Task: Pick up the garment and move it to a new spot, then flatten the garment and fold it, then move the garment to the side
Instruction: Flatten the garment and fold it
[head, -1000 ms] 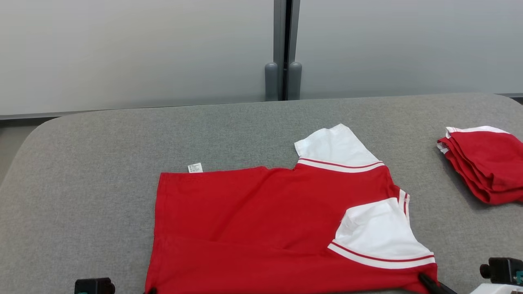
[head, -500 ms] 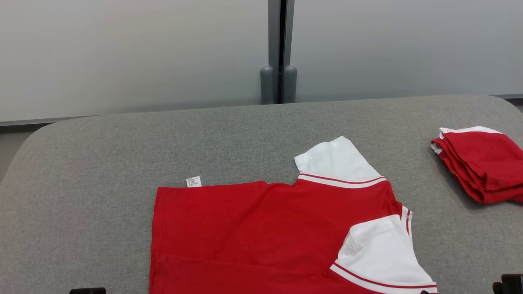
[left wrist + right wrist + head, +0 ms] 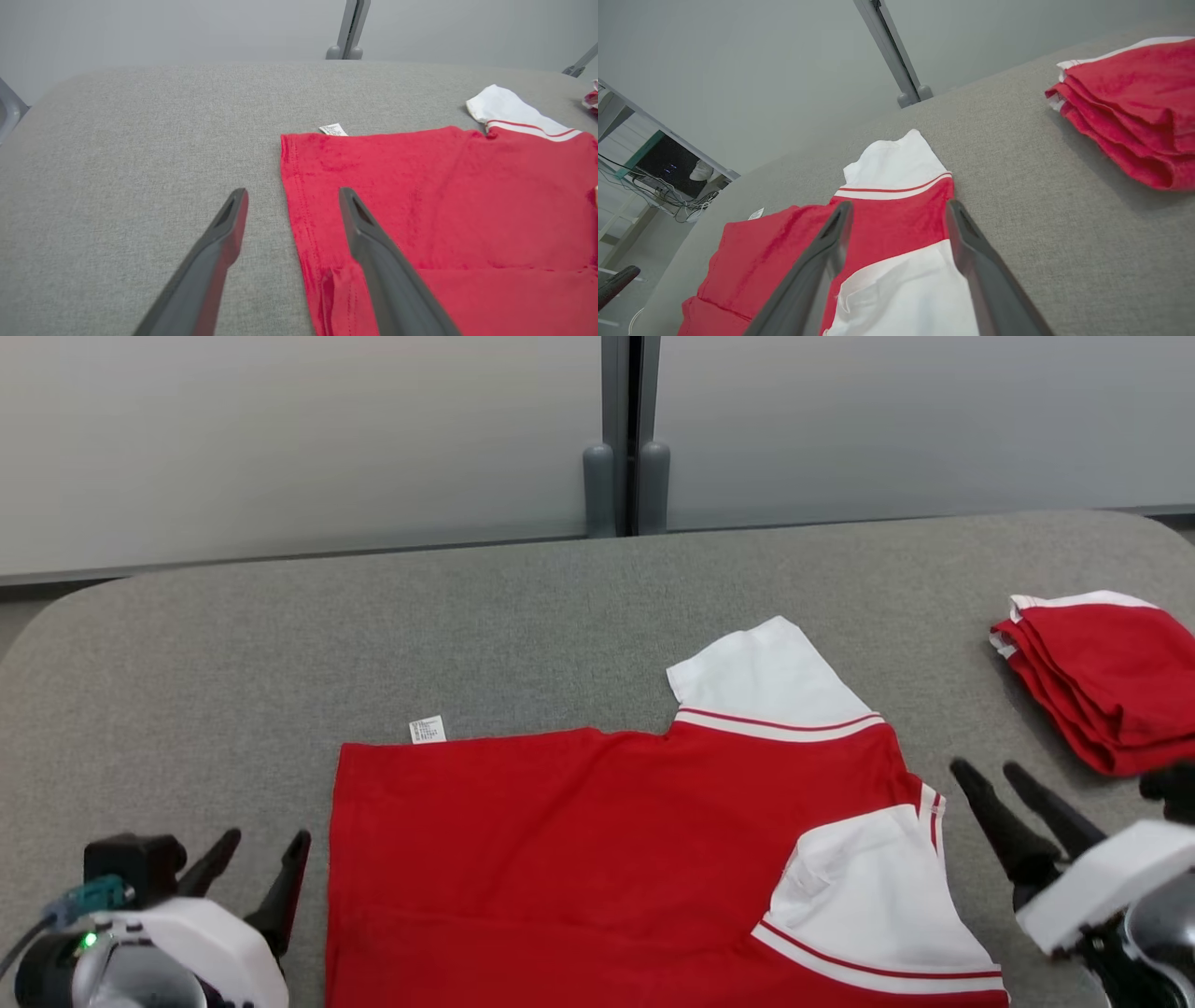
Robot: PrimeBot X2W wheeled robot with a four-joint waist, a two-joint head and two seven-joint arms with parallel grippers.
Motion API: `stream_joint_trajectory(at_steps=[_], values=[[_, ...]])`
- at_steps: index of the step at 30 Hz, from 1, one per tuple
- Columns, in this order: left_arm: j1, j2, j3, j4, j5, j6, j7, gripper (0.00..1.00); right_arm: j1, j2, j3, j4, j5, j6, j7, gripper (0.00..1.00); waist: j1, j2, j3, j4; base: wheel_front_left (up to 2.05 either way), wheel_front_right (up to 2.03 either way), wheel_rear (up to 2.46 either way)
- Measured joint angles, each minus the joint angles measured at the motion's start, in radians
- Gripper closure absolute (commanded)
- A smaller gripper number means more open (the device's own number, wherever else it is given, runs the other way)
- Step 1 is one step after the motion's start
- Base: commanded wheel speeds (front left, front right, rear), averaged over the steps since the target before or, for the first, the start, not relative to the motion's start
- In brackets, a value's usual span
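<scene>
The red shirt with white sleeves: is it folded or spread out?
Partly folded: the red shirt with white sleeves lies flat, near sleeve turned over the red body, far sleeve sticking out.

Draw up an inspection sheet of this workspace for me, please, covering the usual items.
Surface: grey fabric-covered table, rounded corners, no stains visible.
Job's things: red shirt spread on the table, its near white sleeve lying on the red body; a white label pokes out at the far edge.
Clutter: stack of folded red garments at the table's right side, apart from the shirt.
Grippers: left gripper open at the shirt's left edge; right gripper open at its right edge; both hold nothing.
Cables: cable at the left wrist; tangle of cables on the floor beyond the table.
Surroundings: grey partition panels joined at a post behind the table.
</scene>
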Motion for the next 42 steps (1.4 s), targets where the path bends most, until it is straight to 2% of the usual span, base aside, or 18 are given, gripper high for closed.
stream_joint_trajectory(at_steps=[8, 12, 22, 31, 42], values=[[-0.225, -0.049, -0.006, 0.128, 0.049, -0.095, 0.015, 0.0, -0.345, 0.021, 0.081, 0.133, -0.083, 0.0, -0.027, 0.0, 0.0, 0.0, 0.126, 0.0, 0.0, 0.0, 0.0], [-0.336, -0.095, -0.026, 0.184, 0.068, -0.149, 0.033, 0.0, -0.525, 0.009, 0.155, 0.251, -0.109, 0.0, -0.026, 0.0, 0.0001, 0.0, 0.214, 0.024, 0.0, 0.0, 0.0], [-0.477, -0.16, -0.068, 0.239, 0.085, -0.208, 0.104, 0.0, -0.821, 0.0, 0.311, 0.537, -0.139, 0.0, 0.011, 0.0, 0.0, 0.0, 0.35, 0.104, 0.0, 0.0, 0.0], [-0.541, -0.188, -0.091, 0.259, 0.079, -0.244, 0.156, 0.0, -0.976, 0.013, 0.377, 0.735, -0.116, 0.0, 0.124, 0.0, 0.0001, 0.0, 0.416, 0.147, 0.0, 0.0, 0.0], [-0.552, -0.183, -0.094, 0.291, 0.052, -0.266, 0.19, 0.0, -1.016, 0.019, 0.434, 0.774, -0.05, 0.0, 0.202, 0.0, 0.0, 0.0, 0.407, 0.126, 0.0, 0.0, 0.0]])
